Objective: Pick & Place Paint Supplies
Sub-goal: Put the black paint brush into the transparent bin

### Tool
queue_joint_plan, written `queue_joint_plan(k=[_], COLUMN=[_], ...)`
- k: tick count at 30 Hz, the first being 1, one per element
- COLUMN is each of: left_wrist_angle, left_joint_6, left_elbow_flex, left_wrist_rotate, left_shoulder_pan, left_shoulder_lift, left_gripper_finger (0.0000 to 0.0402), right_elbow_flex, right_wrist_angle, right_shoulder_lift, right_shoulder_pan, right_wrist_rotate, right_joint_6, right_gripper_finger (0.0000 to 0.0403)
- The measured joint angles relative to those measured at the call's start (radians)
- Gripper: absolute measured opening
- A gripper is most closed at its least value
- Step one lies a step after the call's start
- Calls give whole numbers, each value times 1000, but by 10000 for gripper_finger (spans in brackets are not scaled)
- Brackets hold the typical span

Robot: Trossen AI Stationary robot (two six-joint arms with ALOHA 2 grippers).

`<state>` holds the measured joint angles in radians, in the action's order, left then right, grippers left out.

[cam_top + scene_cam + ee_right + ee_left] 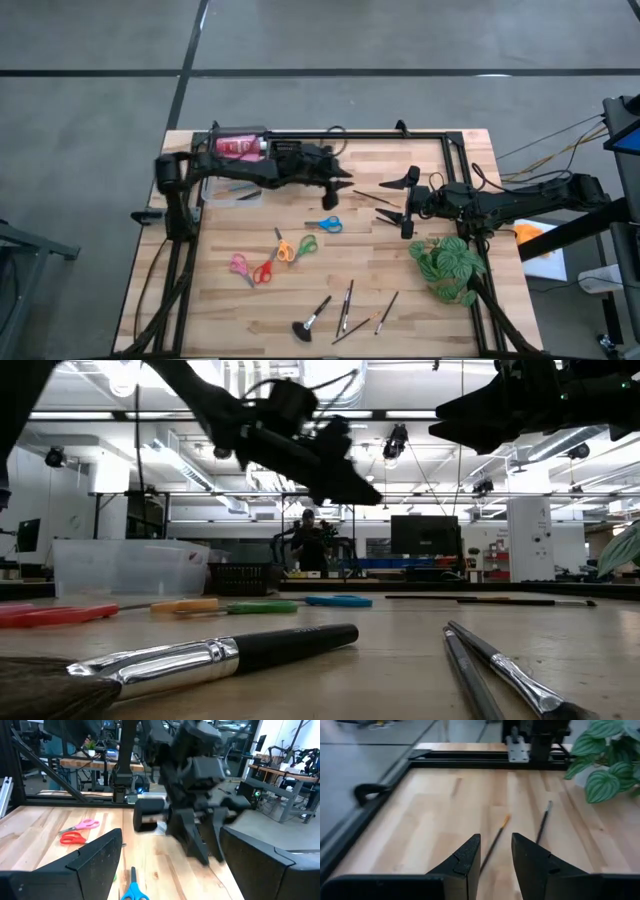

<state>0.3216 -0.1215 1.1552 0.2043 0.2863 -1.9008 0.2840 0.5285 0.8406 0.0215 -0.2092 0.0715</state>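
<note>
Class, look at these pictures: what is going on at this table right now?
Two robot arms hover over a wooden table strewn with paint supplies. The left gripper hangs above two thin brushes with its jaws slightly apart and empty. The right gripper faces it, jaws wide open, also empty. Scissors and more brushes lie untouched; a pink bottle sits in the tub.

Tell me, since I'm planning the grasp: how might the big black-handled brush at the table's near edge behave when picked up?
The big brush has a round handle, so it would probably roll if nudged sideways. Its handle looks stiff and glossy, perhaps slippery. The fluffy head would likely give, so gripping the handle seems wiser.
</note>
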Motion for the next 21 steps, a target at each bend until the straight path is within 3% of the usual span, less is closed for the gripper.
queue_joint_plan(k=[10, 21], left_wrist_angle=[-22, -22], left_joint_6=[0, -3], left_elbow_flex=[244, 413], left_wrist_rotate=[59, 104], left_shoulder_pan=[-34, -48], left_shoulder_lift=[-257, -443], left_gripper_finger=[112, 112], right_elbow_flex=[0, 0], right_wrist_angle=[0, 0], right_shoulder_lift=[0, 1], right_shoulder_pan=[0, 0], right_wrist_rotate=[0, 0], right_joint_6=[0, 0], right_gripper_finger=[331, 331])
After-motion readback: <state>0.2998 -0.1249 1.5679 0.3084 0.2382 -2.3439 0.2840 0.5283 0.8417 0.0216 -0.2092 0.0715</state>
